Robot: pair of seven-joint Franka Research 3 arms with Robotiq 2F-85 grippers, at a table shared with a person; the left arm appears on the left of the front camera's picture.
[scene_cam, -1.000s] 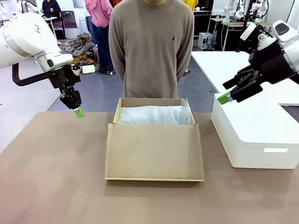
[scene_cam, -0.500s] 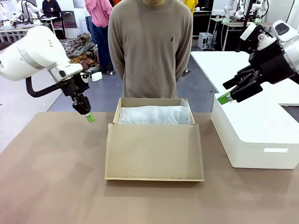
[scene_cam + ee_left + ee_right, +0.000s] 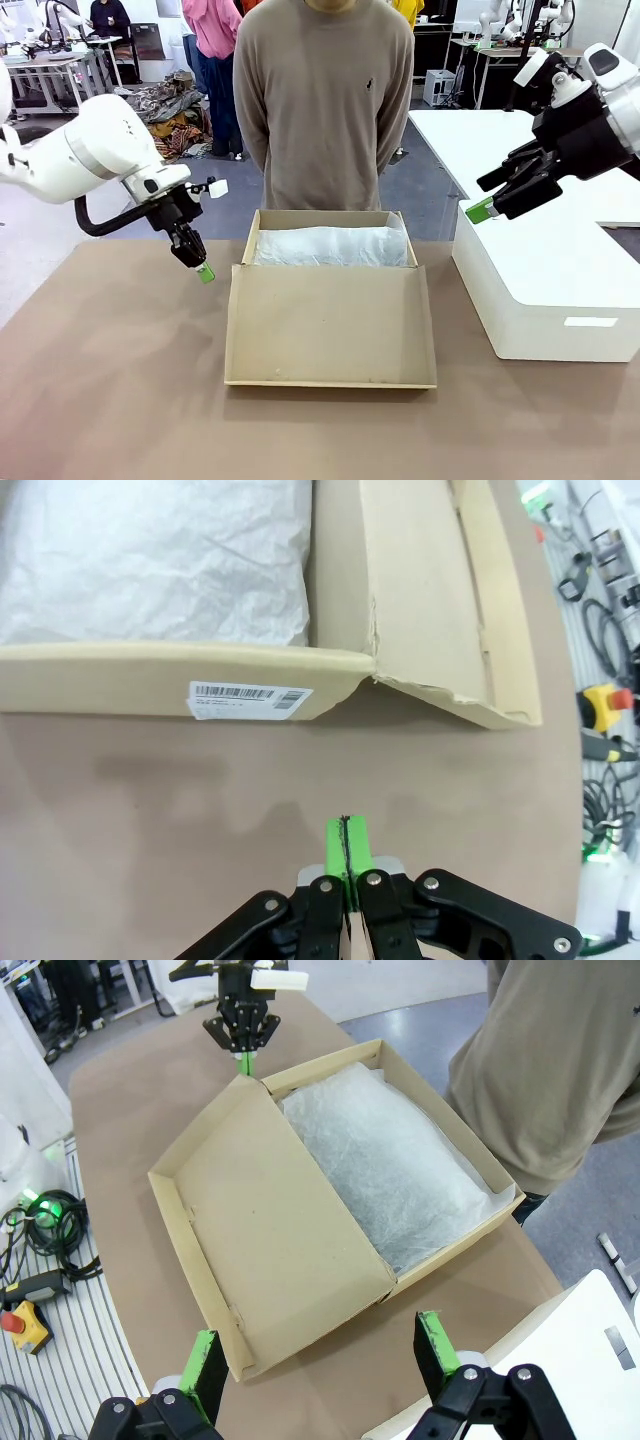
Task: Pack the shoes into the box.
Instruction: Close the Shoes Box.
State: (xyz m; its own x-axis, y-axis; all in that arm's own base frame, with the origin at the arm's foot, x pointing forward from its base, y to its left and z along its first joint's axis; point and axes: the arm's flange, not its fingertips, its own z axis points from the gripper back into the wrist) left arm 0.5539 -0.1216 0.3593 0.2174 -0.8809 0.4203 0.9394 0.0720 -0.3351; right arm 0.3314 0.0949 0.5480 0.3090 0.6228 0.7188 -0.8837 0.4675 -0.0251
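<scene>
Brown table [image 3: 120, 400]: box [image 3: 330, 320] open, left end effector [image 3: 205, 273] shut beside it.

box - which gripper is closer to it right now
Left. The left gripper, shut, hangs just off the box's left wall near the lid hinge. The right gripper, open, is up over the white block, well off to the box's right.

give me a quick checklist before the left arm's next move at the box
1. Box lid open, lying flat toward the robot: ok
2. Tissue paper covers the box inside; shoes under it: cannot tell
3. Left gripper shut, holding nothing, beside the box's left corner: ok
4. Right gripper open, empty, raised over the white block: ok
5. Person at the far side, hands off the box: ok
</scene>
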